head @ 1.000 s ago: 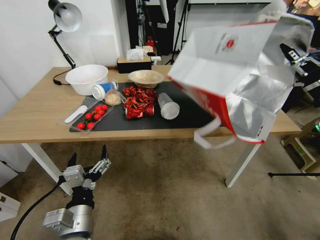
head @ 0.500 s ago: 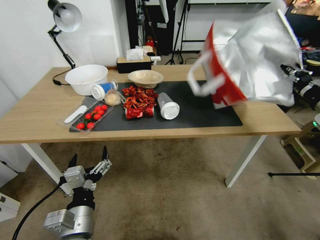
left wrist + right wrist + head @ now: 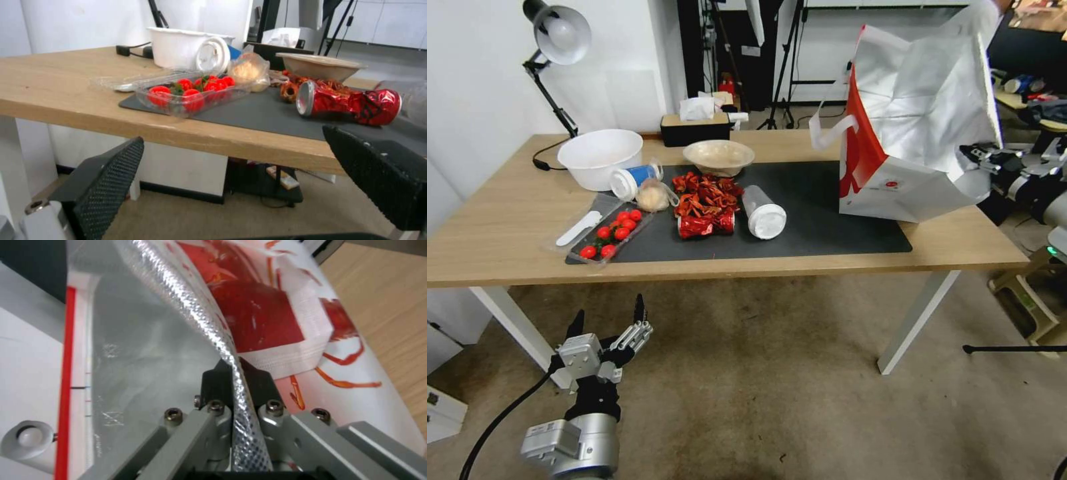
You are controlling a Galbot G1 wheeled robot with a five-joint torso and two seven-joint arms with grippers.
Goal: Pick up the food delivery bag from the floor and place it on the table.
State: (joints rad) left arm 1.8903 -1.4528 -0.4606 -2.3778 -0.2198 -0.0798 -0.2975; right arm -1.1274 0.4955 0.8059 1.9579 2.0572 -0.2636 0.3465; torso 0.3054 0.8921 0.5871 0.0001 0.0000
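Bag (image 3: 920, 133) rests tilted on the surface (image 3: 507, 220) at right of frame, its foil edge pinched by the right pincer (image 3: 233, 373); left pincer (image 3: 606, 320) spread, lower left.

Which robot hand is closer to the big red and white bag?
The right. The right gripper is pinching the foil edge of the food delivery bag, which sits on the table. The left gripper hangs open, low over the floor, far from it.

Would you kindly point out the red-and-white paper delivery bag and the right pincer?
red-and-white paper delivery bag (image 3: 894, 190): head view, white lower panel near logo.
right pincer (image 3: 235, 380): right wrist view, between fingertips clamping foil edge.
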